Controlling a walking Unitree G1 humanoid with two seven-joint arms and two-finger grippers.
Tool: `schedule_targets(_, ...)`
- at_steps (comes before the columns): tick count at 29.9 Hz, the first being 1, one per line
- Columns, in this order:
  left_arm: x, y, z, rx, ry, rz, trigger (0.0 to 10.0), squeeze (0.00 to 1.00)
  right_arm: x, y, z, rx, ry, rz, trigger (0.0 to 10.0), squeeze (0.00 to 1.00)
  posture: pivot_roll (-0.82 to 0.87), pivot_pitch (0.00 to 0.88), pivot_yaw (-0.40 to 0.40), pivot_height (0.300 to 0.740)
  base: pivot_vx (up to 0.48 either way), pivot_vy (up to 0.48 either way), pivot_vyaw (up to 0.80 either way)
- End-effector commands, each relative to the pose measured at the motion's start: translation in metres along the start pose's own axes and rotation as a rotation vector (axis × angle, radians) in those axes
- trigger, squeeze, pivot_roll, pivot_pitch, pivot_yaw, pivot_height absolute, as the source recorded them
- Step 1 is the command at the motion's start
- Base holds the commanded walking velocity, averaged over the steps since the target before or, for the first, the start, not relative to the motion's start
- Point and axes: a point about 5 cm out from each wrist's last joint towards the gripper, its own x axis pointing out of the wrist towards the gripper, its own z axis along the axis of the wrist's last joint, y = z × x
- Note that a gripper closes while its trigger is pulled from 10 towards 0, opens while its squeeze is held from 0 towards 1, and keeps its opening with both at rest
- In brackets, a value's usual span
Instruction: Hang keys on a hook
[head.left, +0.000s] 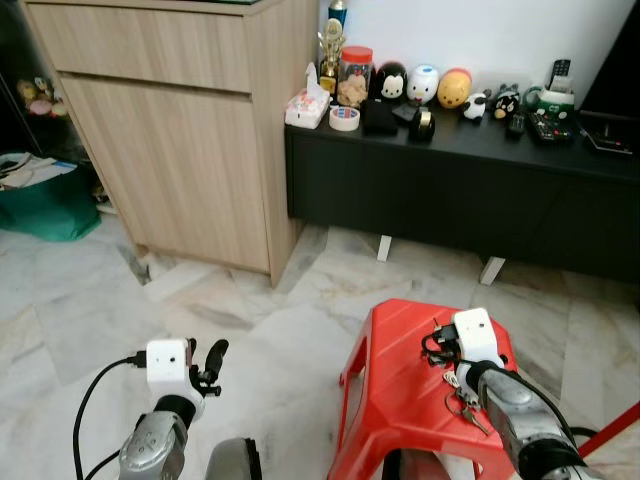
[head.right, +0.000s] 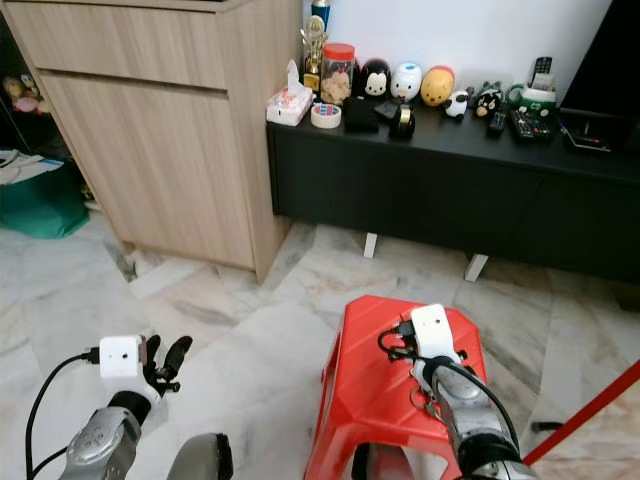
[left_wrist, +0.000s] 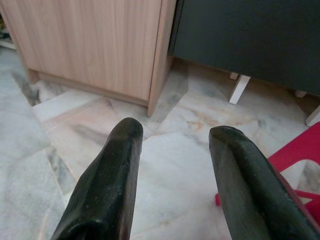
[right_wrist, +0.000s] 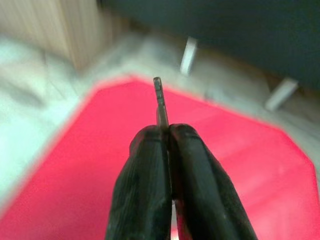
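My right gripper (right_wrist: 170, 131) hovers over a red plastic stool (head.left: 400, 390), its two black fingers pressed together on a thin metal key (right_wrist: 160, 100) that sticks out past the tips. More of the key bunch (head.left: 463, 400) dangles beside the right wrist above the stool top. Low at the left, over the marble floor, my left gripper (head.left: 211, 362) is open with nothing between its fingers (left_wrist: 107, 175).
A tall wooden cabinet (head.left: 170, 120) stands at the back left. Beside it, a low black sideboard (head.left: 460, 190) carries toys, jars and remotes. A green bag (head.left: 45, 205) lies at the far left. A red rod (head.left: 610, 430) crosses the lower right corner.
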Motion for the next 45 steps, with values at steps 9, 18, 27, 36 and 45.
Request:
schedule_targets(9, 0.012, -0.011, 0.021, 0.012, -0.108, -0.014, 10.0, 0.0, -0.003, 0.029, 0.041, 0.022, -0.164, 0.19, 10.0, 0.0, 0.09, 0.0, -0.093, 0.59, 0.0, 0.0, 0.0)
schedule_targets(18, 0.013, -0.016, 0.022, 0.012, -0.12, -0.037, 10.0, 0.0, -0.003, 0.028, 0.052, 0.024, -0.157, 0.215, 10.0, 0.0, 0.1, 0.0, -0.1, 0.655, 0.0, 0.0, 0.0)
schedule_targets(27, 0.013, -0.02, 0.02, 0.033, -0.101, -0.072, 10.0, 0.0, -0.007, 0.031, 0.054, 0.019, -0.126, 0.232, 10.0, 0.0, 0.09, 0.0, -0.097, 0.71, 0.0, 0.0, 0.0)
schedule_targets(36, 0.012, -0.032, 0.023, 0.066, -0.082, -0.208, 10.0, 0.0, -0.009, 0.05, 0.066, 0.021, -0.114, 0.279, 10.0, 0.0, 0.1, 0.0, -0.097, 0.74, 0.0, 0.0, 0.0)
schedule_targets(45, 0.011, -0.032, 0.025, 0.084, -0.077, -0.233, 10.0, 0.0, -0.01, 0.05, 0.065, 0.065, -0.116, 0.229, 10.0, 0.0, 0.1, 0.0, -0.099, 0.74, 0.0, 0.0, 0.0)
